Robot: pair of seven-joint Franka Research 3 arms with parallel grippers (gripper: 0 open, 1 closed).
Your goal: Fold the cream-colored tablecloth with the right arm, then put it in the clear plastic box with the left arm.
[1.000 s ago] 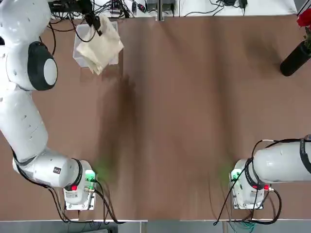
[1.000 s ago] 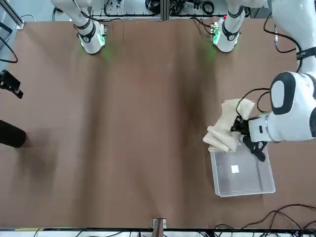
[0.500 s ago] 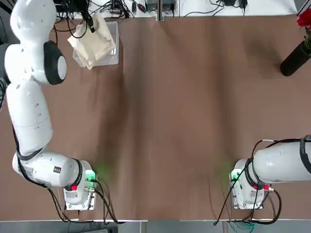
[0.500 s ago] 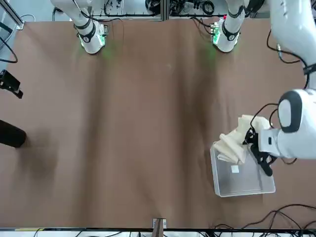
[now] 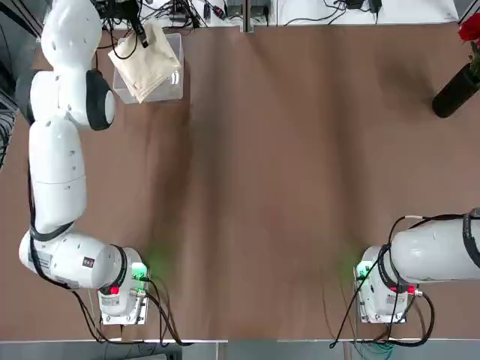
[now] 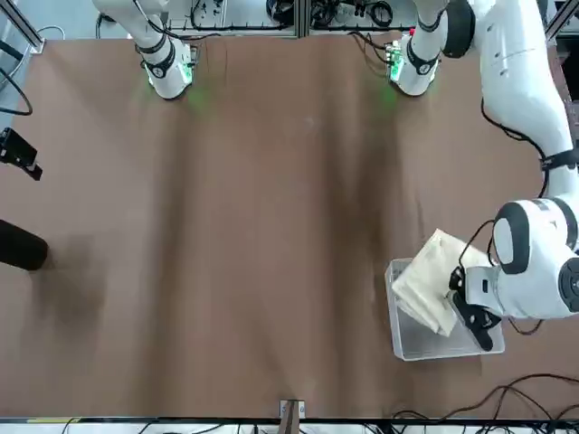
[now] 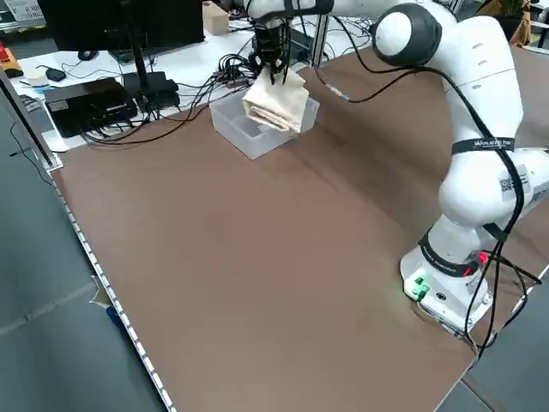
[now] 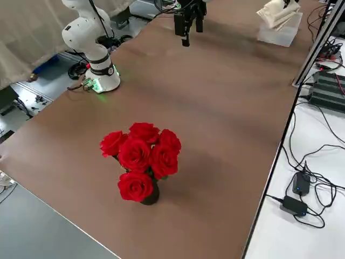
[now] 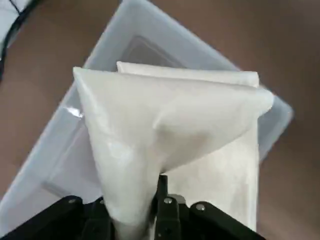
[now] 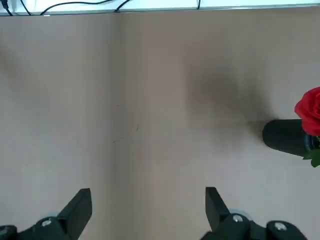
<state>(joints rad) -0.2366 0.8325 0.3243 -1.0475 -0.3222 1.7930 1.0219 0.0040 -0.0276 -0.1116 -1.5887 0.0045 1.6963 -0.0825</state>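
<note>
The cream-colored tablecloth point(image 5: 146, 64), folded into a thick bundle, hangs from my left gripper point(image 5: 139, 28), which is shut on its upper edge. The bundle dangles over the clear plastic box point(image 5: 172, 88) at the table's far left corner. In the front view the tablecloth point(image 6: 432, 291) covers most of the box point(image 6: 425, 348). From the left wrist, the tablecloth point(image 9: 170, 135) spreads out from the left gripper point(image 9: 132, 220) above the box point(image 9: 165, 42). Whether the cloth touches the box floor I cannot tell. My right gripper point(image 10: 147, 205) stays open and empty above bare table, held high point(image 8: 187, 32).
A dark vase of red roses point(image 8: 141, 162) stands at the far right point(image 5: 454, 90). Cables and electronics lie beyond the table's far edge point(image 7: 103, 94). A metal post point(image 5: 245, 15) rises at the middle of the far edge.
The left arm has swung the hanging tablecloth from beside the box to over it. The right arm has not moved.
</note>
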